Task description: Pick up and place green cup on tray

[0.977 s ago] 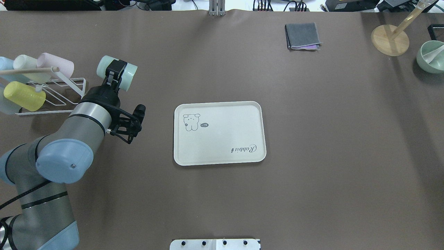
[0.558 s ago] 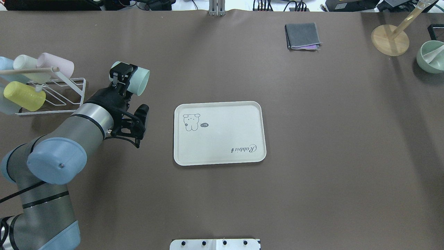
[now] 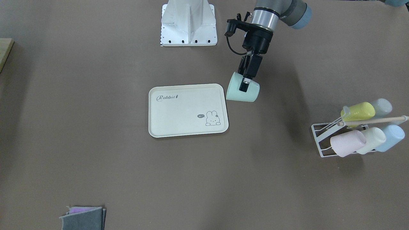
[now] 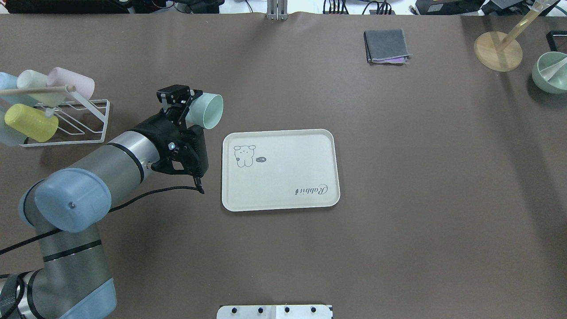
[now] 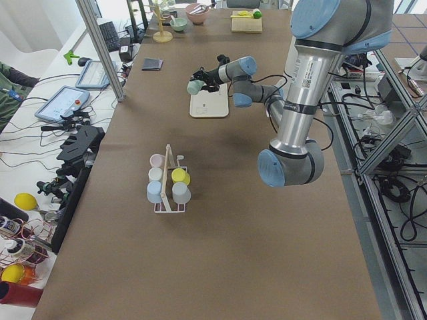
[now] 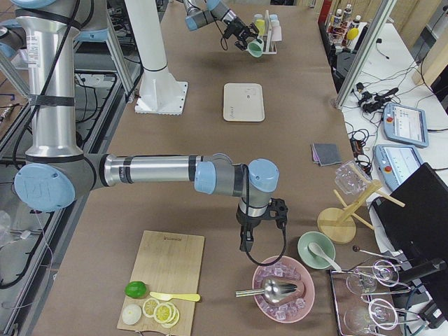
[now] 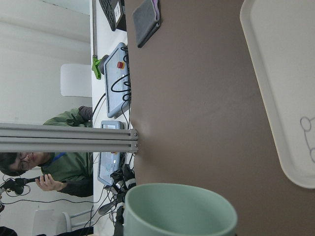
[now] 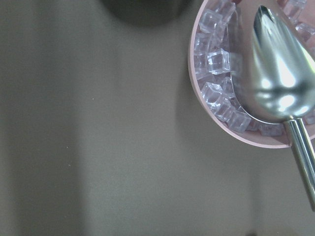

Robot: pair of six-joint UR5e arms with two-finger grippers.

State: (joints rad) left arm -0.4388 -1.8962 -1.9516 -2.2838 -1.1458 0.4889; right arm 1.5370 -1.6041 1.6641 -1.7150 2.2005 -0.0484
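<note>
Mid-carry: left claw (image 3: 246, 82) pinches the green cup (image 3: 238, 92) (tipped sideways) beside the tray (image 3: 179, 115); next probably means righting it.

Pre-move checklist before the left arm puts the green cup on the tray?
1. Grip: ok. The left gripper is shut on the green cup.
2. Cup over tray: not ok. It hangs beside the bunny corner of the tray, outside the rim.
3. Cup upright: not ok. It lies sideways, mouth toward the tray.
4. Landing spot: ok. Only the printed drawing and script show on the tray.
5. Other arm: ok. The right gripper sits by the ice bowl, far from the tray.
</note>
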